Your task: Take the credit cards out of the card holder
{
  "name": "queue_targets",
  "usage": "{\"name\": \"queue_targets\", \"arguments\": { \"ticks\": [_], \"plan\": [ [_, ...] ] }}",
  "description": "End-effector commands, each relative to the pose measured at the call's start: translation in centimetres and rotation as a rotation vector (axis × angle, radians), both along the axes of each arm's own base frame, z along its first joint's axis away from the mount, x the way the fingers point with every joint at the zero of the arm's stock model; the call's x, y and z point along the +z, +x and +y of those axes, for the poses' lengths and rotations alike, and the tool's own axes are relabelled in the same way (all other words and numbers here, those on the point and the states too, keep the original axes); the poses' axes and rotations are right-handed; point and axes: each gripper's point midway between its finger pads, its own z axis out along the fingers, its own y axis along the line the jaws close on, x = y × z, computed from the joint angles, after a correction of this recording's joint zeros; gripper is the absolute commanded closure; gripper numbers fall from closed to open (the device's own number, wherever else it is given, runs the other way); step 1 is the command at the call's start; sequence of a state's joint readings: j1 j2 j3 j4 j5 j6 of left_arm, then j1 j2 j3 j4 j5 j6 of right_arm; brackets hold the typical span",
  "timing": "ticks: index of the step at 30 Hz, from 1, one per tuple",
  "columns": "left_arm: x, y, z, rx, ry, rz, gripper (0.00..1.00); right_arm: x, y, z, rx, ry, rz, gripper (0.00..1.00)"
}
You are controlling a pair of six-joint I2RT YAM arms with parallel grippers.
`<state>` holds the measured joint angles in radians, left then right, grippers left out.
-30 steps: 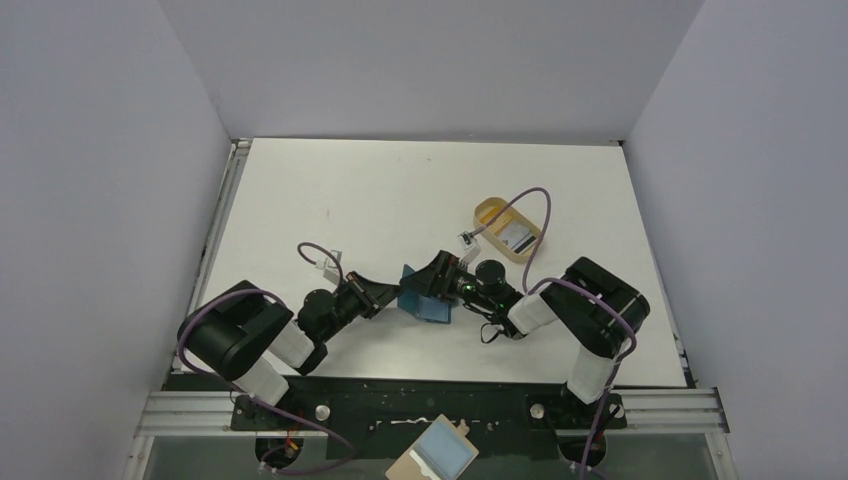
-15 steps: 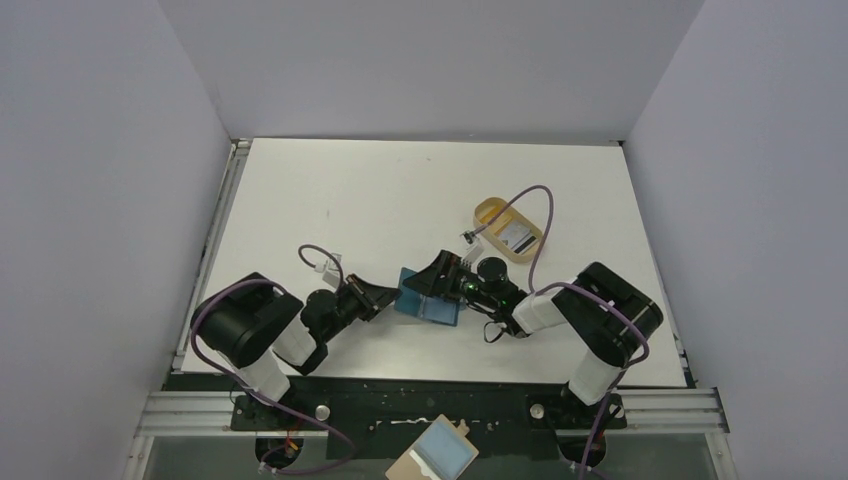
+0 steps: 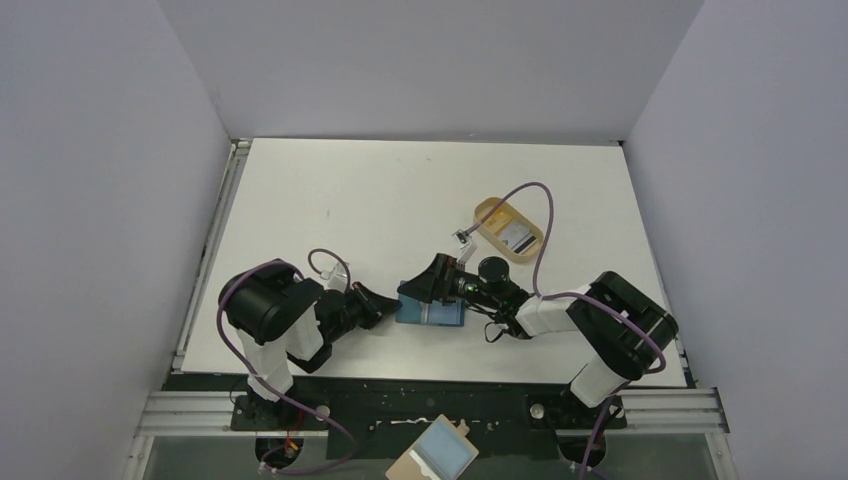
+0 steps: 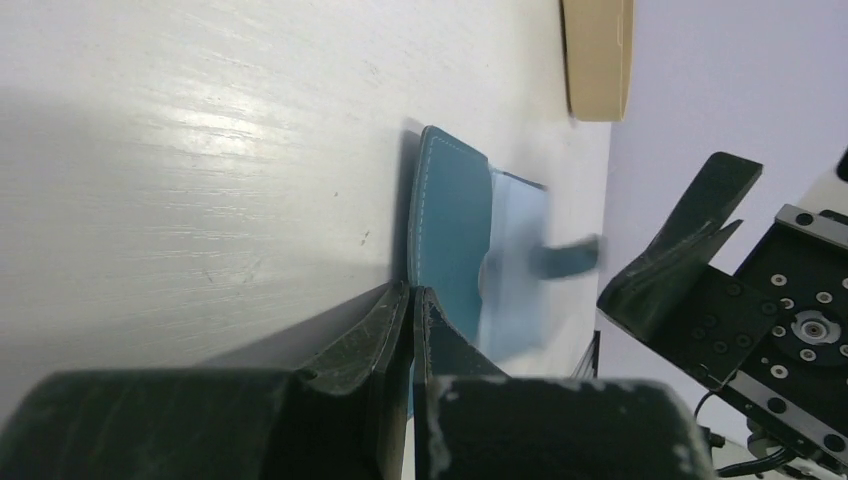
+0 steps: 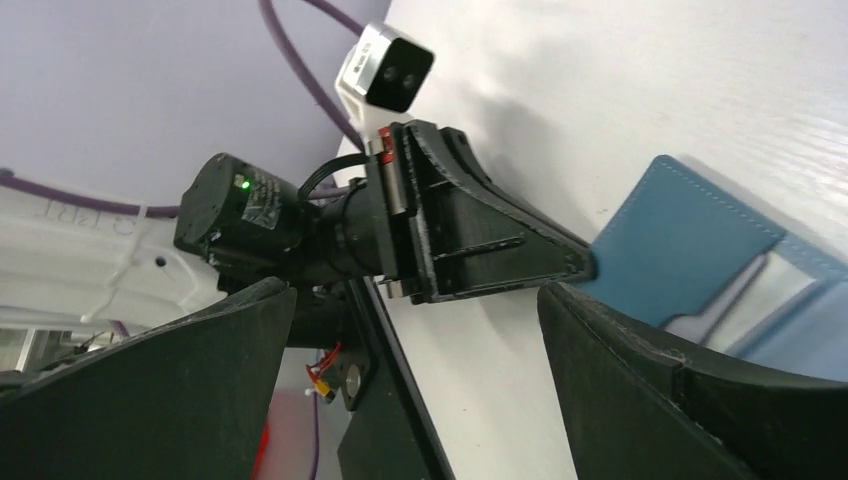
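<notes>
**Holder squared up at near edge, left hand closed on its edge, right hand wide open**

Since a second ago: the left arm's shoulder swung in toward the middle. The right arm's elbow pushed out toward the table's right edge. The card holder (image 3: 432, 310) went from skewed to roughly parallel with the near edge and slid a bit closer to it.

Current state:
- The card holder lies unfolded on the table (image 3: 400, 190), close to the near edge and about mid-width. The teal flap is on its left and the lighter blue pocket side is on its right. Can't tell whether any pocket has a card in it.
- The left hand (image 3: 385, 302) has its fingers pressed together with nothing visible between them. It sits low on the table, and its tip touches the holder's left edge at the teal flap.
- The right hand (image 3: 425, 285) is spread wide and holds nothing. It hangs over the holder's far-left part. In the right wrist view its two fingers frame the left hand's tip and the teal flap.
- At least two credit cards (image 3: 517, 238), one yellow-orange and one pale with a dark stripe, lie in the tan oval tray (image 3: 483, 209). The tray is toward the table's right side, well apart from the holder.
- A tan board with a light-blue rectangle (image 3: 440, 455) sits off the table, below the arm bases.
</notes>
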<state>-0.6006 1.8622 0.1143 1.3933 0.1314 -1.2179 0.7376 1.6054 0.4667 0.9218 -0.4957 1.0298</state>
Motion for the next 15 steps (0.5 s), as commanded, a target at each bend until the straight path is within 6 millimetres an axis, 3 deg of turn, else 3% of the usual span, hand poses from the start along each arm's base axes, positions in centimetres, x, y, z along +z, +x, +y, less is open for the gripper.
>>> {"name": "queue_targets", "arguments": {
  "ticks": [1, 9, 15],
  "plan": [
    [0.5, 0.6, -0.3, -0.005, 0.005, -0.039, 1.00, 4.2, -0.4, 1.9, 0.072, 0.112, -0.131, 0.01],
    [0.8, 0.5, -0.1, 0.001, 0.004, -0.045, 1.00, 1.6, -0.7, 1.4, 0.042, 0.051, -0.090, 0.01],
    [0.4, 0.4, 0.1, 0.003, 0.012, -0.036, 1.00, -0.7, 0.9, -1.9, -0.107, -0.123, -0.077, 0.01]
  ]
}}
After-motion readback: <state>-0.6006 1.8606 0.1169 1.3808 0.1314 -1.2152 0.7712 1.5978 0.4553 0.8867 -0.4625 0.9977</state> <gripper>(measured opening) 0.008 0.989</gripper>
